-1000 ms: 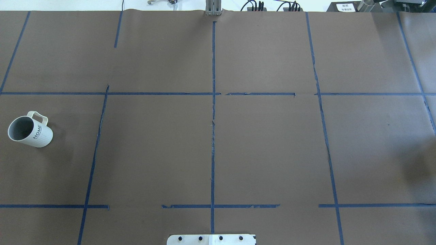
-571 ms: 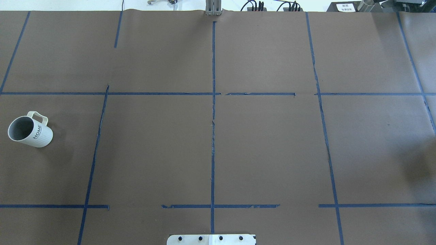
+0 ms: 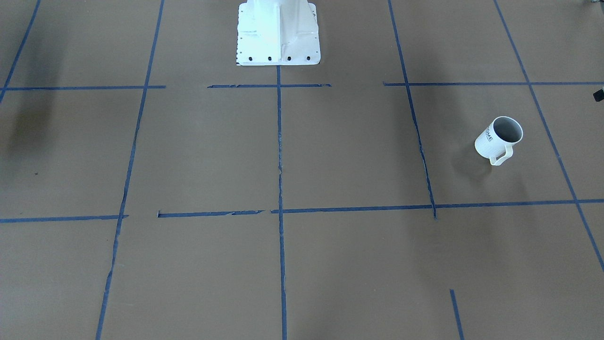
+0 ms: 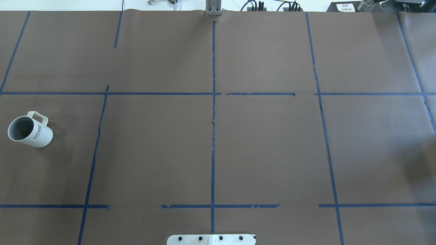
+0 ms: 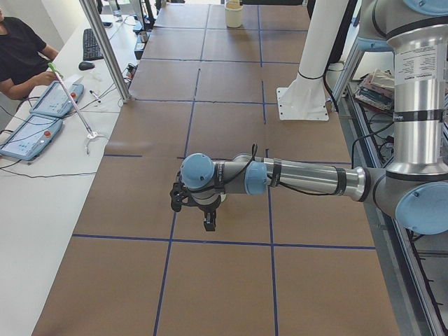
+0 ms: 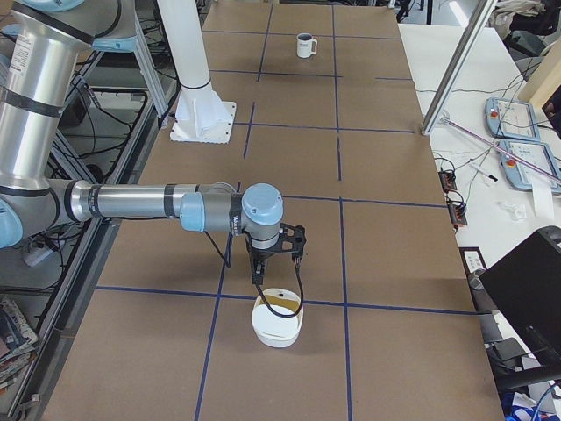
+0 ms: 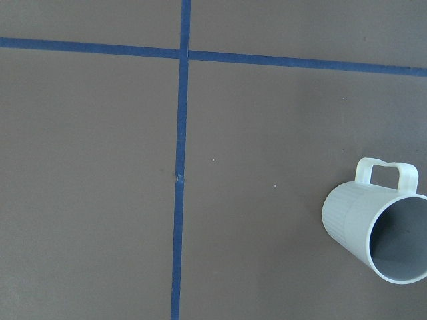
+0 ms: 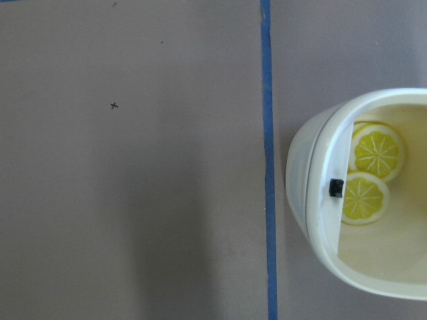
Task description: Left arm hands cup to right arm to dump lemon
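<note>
cup [image 4: 32, 132]: upright on the table [image 4: 272, 143], standing alone near the edge at 9 o'clock of the overhead view. in the front-facing view the cup [image 3: 493, 140] sits at 3 o'clock. dark "home" lettering shows on its ribbed side and the inside is grey.
handle [image 4: 40, 117]: at 1 o'clock of the mouth from overhead.
left arm [image 5: 301, 178]: the near arm in the left-side view, stretched out low over the table toward 9 o'clock.
left gripper [image 5: 203, 210]: points down above the paper. it shows only from the side, so i cannot tell whether its fingers are wide or narrow. its wrist camera has the cup [image 7: 373, 230] at 4 o'clock, partly cut by the frame, with no finger in the shot.
right arm [image 6: 131, 202]: the near arm in the right-side view, reaching toward 3 o'clock.
right gripper [image 6: 273, 254]: hangs just above the white container [image 6: 263, 333], which lies at 6 o'clock of it. how wide the fingers stand i cannot tell.
lemon slices [image 8: 378, 150]: two, side by side inside the white container, at 3 o'clock of the right wrist view. they are well apart from the cup, at the table's other end.
blue tape lines [image 4: 213, 136]: a grid on the brown paper.
base plate [image 3: 278, 33]: white, at 12 o'clock of the front-facing view.
person [image 5: 21, 49]: seated at 10 o'clock of the left-side view, beside teach pendants [image 5: 28, 136].
</note>
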